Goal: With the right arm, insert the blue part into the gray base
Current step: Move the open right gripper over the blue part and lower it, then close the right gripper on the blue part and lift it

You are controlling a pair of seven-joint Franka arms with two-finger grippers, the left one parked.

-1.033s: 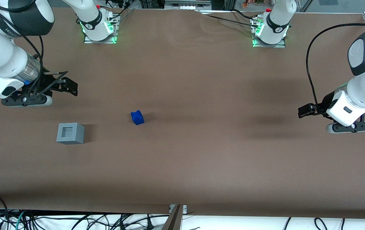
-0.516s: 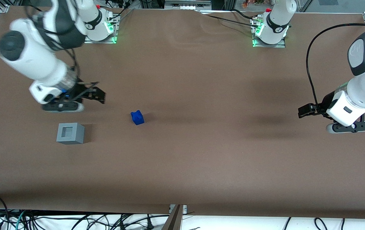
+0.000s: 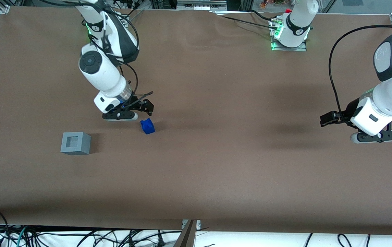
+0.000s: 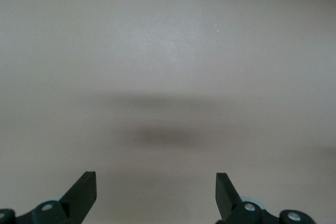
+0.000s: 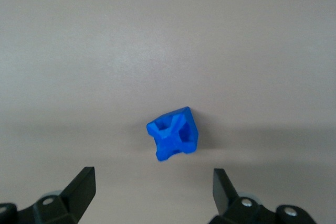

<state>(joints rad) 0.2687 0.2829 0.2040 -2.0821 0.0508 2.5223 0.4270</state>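
Observation:
The blue part (image 3: pixel 147 126) lies on the brown table, its notched end turned up toward the wrist camera (image 5: pixel 173 134). The gray base (image 3: pixel 75 143) stands on the table nearer the front camera and toward the working arm's end, recess facing up. My right gripper (image 3: pixel 147 107) hangs open well above the table, a little farther from the front camera than the blue part and close beside it. In the right wrist view the gripper (image 5: pixel 154 190) is wide open and empty, the blue part lying just ahead of the fingertips (image 5: pixel 84 182).
The two arm bases (image 3: pixel 105 31) stand at the table edge farthest from the front camera. Cables hang below the near edge (image 3: pixel 79 236). The brown table top (image 3: pixel 216 154) spreads wide around both objects.
My right arm has swung from its end of the table toward the middle, and the gripper has come from above the gray base's side to right beside the blue part. The parts have not moved.

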